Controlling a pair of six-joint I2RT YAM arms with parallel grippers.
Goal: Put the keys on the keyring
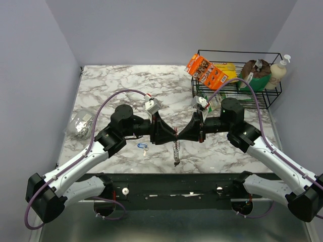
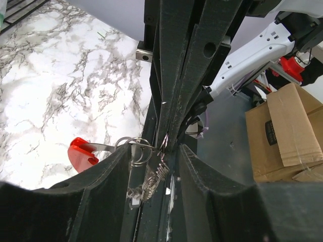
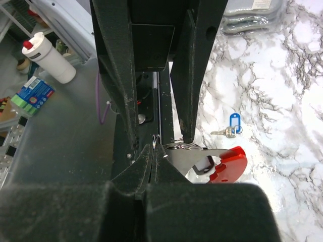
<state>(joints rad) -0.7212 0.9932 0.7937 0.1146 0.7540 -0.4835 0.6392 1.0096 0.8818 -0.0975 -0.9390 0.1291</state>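
Observation:
The keyring (image 1: 176, 151) hangs between my two grippers, above the table's front edge, its chain dangling down. My right gripper (image 1: 181, 135) is shut on one thin wire ring of it (image 3: 157, 141). My left gripper (image 1: 171, 135) faces it with its jaws apart, and one fingertip (image 3: 187, 133) touches the split rings. The left wrist view shows the rings (image 2: 133, 148), the chain (image 2: 151, 181) and the red curved piece (image 2: 83, 154). The red piece also shows in the right wrist view (image 3: 229, 164). The blue-headed key (image 1: 143, 146) lies on the marble with a small metal key (image 3: 219, 132) attached.
A clear plastic package of grey items lies at the table's left edge. A black wire basket (image 1: 237, 75) with an orange box, a bottle and packets stands at the back right. Off the table are a cardboard box (image 2: 287, 131) and a white bottle (image 3: 48, 58).

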